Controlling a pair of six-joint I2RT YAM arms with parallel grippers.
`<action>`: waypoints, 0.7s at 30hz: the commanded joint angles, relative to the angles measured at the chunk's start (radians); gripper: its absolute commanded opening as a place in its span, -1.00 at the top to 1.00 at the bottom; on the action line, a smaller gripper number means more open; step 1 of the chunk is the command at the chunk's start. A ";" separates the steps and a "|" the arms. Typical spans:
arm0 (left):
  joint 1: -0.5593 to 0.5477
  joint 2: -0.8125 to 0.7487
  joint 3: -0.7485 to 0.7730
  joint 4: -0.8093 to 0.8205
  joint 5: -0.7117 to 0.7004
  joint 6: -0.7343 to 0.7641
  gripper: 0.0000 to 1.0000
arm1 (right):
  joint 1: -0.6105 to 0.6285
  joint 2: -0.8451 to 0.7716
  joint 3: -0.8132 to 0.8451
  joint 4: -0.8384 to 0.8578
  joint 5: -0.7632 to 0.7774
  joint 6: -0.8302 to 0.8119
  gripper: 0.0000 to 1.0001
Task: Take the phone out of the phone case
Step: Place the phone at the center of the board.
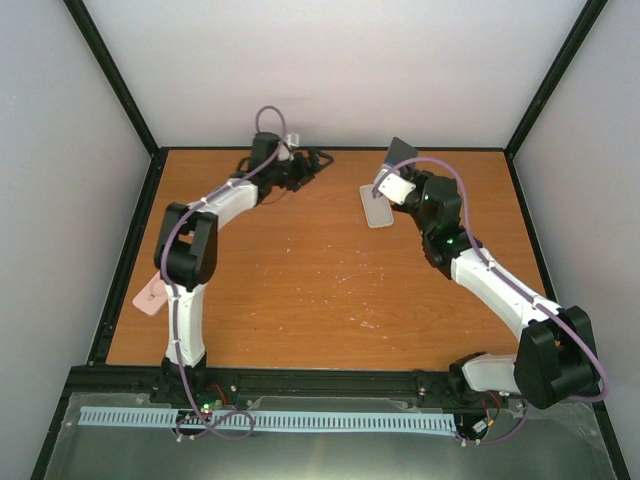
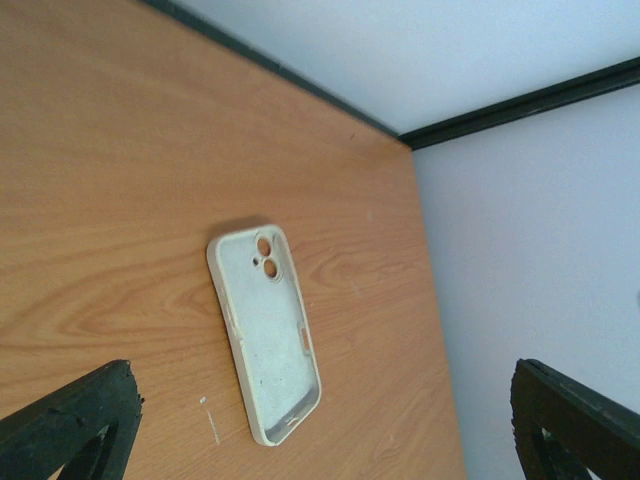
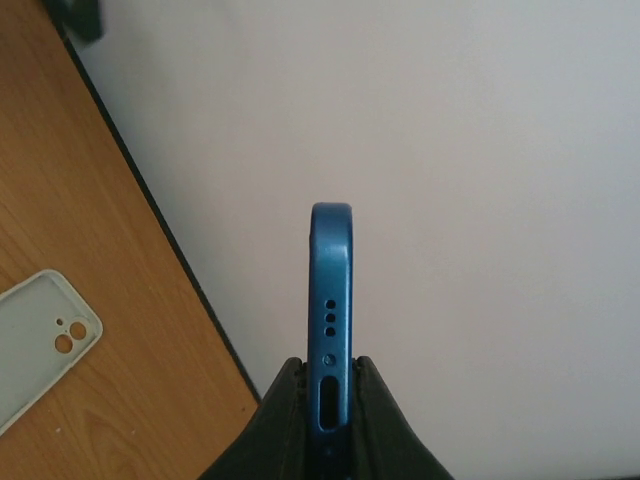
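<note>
Our right gripper point(image 3: 328, 375) is closed on the blue phone point(image 3: 331, 300). It pinches the lower end by its two flat faces, so the phone stands up out of the jaws with its thin edge towards the wrist camera. The case point(image 3: 40, 340) lies on the table point(image 1: 300, 290), below the gripper and to its left, with the open side up and nothing in it. We judge, therefore, that the phone is already out, and what remains is to put it down safely. The left gripper point(image 2: 320, 430) is wide open and holds nothing; the case lies just ahead of it, between the lines of its two fingers and not touching them. For the next move we would bring the right gripper down slowly to a bare part of the table beside the case, not over it, so the phone does not land on the rim of the case. The hold is only on one end, so the long free part may swing or slip if we turn the wrist fast. We would tilt the phone until it is nearly flat and open the jaws only when its free end rests on the wood. The left gripper need not act, we think, and is better kept apart from the case.
</note>
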 commanded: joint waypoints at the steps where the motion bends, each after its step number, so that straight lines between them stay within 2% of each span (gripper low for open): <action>1: 0.084 -0.121 -0.043 0.095 0.213 0.066 -1.00 | 0.066 -0.004 -0.066 0.314 -0.021 -0.221 0.94; 4: 0.117 -0.158 -0.049 0.134 0.344 0.041 -0.99 | 0.117 0.011 -0.123 0.430 -0.020 -0.319 0.94; 9: 0.129 -0.195 -0.107 0.273 0.512 -0.132 -0.98 | 0.182 0.043 -0.147 0.522 -0.006 -0.424 0.94; 11: 0.128 -0.208 -0.148 0.388 0.555 -0.238 -0.91 | 0.200 0.054 -0.152 0.534 -0.011 -0.449 0.94; 13: 0.129 -0.214 -0.163 0.446 0.580 -0.279 -0.82 | 0.214 0.062 -0.157 0.536 -0.027 -0.471 0.94; 21: 0.107 -0.187 -0.144 0.453 0.682 -0.321 -0.52 | 0.252 0.126 -0.159 0.589 -0.072 -0.529 0.94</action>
